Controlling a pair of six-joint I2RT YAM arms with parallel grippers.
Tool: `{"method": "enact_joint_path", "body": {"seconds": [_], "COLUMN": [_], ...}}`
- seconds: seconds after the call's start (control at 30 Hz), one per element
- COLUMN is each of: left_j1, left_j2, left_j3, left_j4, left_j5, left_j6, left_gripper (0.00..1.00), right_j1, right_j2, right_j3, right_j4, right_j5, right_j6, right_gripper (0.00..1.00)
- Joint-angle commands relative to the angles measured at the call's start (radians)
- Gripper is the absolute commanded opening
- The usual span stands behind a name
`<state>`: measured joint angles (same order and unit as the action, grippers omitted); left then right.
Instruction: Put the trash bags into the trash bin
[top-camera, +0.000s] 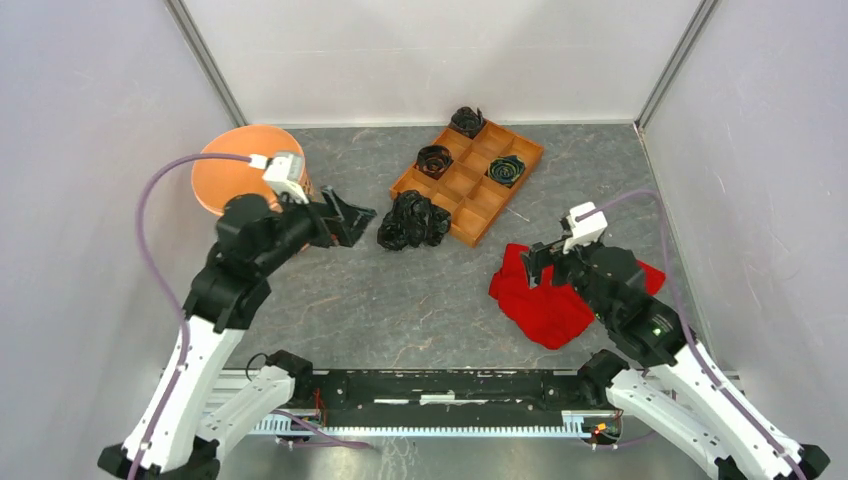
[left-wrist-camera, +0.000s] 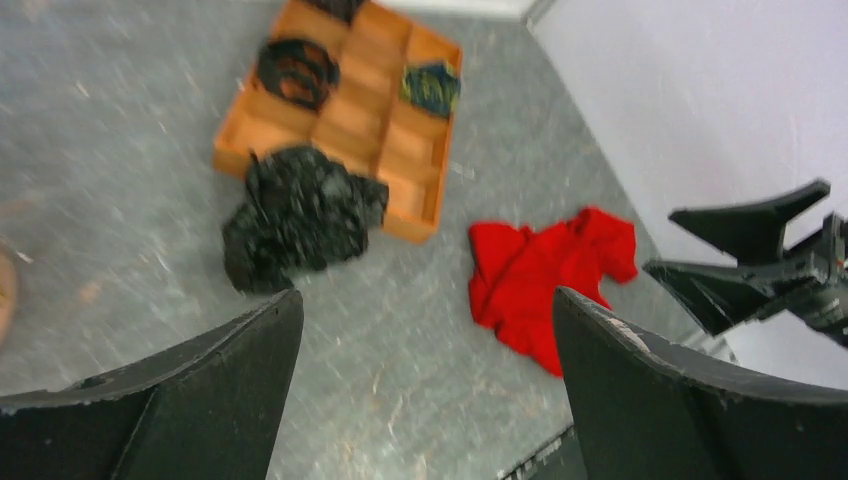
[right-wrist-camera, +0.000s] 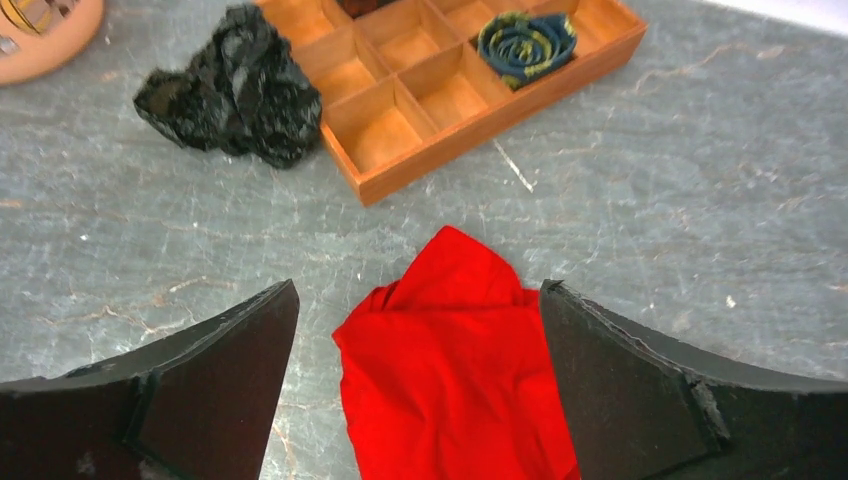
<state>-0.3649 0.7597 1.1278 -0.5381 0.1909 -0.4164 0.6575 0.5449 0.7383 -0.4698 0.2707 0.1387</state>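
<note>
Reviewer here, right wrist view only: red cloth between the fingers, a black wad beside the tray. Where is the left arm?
Observer: The left gripper hangs just left of the black wad, fingers open, not touching it.
Operator: Anything in the bin?
Observer: The trash bin stands far left, partly hidden by that arm; the part of its inside that shows is bare orange.
Operator: I see one coil in the tray. Any more?
Observer: Three cells of the tray hold dark coils.
</note>
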Motion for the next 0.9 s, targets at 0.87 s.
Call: {"method": "enact_joint_path", "body": {"seconds": [0.87], "left_j1": [-0.244], "left_j2": [0.502], "left_j3": [-0.329], "left_j4": [0.28], "left_j5": [-0.408], "left_j6": [-0.22], "left_gripper": [0.97], "right_j1": [0.033], "right_j2": [0.591], "right_j3": [-0.536], "right_j4": [1.373], "right_j5": [-0.17], "right_j6": [-0.054], "right_gripper": [0.98]}}
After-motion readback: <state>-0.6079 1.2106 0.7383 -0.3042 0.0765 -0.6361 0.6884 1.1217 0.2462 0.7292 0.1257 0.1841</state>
